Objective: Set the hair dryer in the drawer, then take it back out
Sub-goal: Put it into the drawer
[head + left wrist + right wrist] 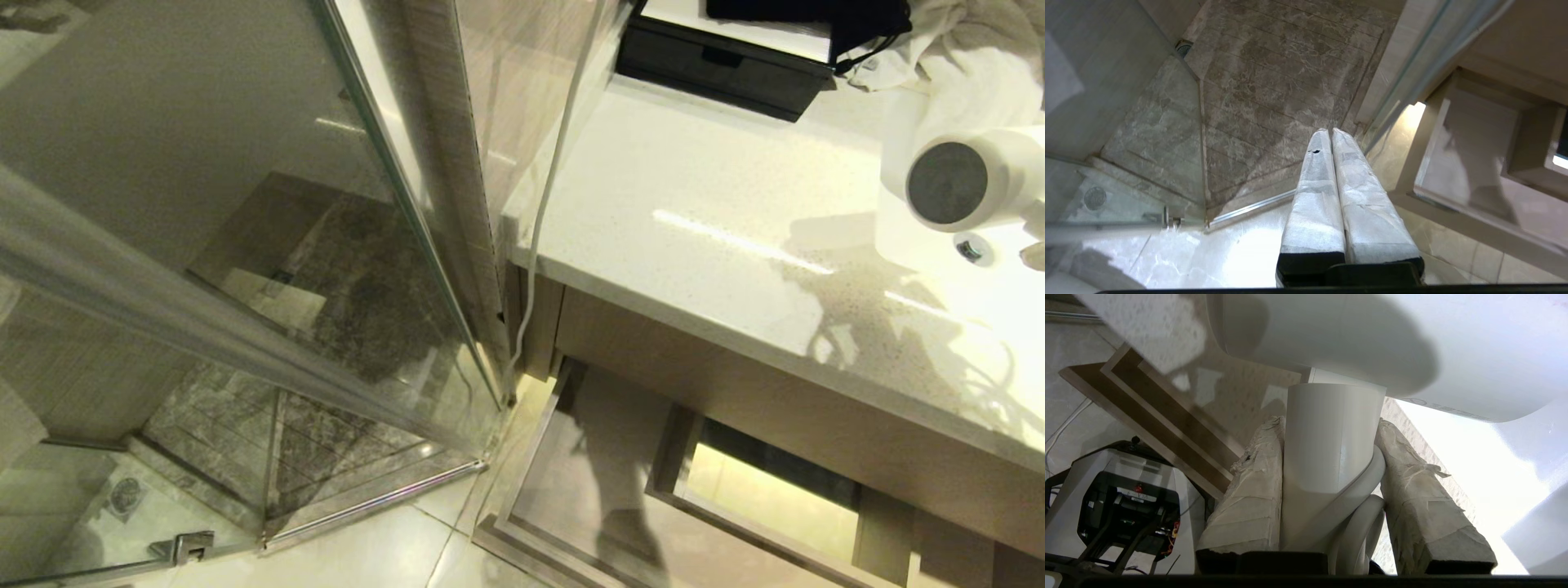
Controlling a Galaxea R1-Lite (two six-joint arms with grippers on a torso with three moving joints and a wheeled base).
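The small white hair dryer [992, 175] hangs above the counter at the far right of the head view, its dark grey round end facing me. In the right wrist view my right gripper [1331, 424] is shut on the hair dryer's handle [1331, 457], with white cord coils [1367, 498] pressed against one finger. The light-wood drawer [522, 465] stands pulled out below the counter front and nothing lies on the part of its floor that shows. My left gripper [1329, 131] is shut and holds nothing. It hangs over the floor beside the shower glass, left of the drawer [1453, 163].
The pale stone counter [694, 204] carries a black box [718, 69] and a white towel [971, 57] at the back, and a sink drain [970, 249] shows under the dryer. A white cable [543, 212] hangs down the counter's left end. A glass shower door [245, 245] fills the left.
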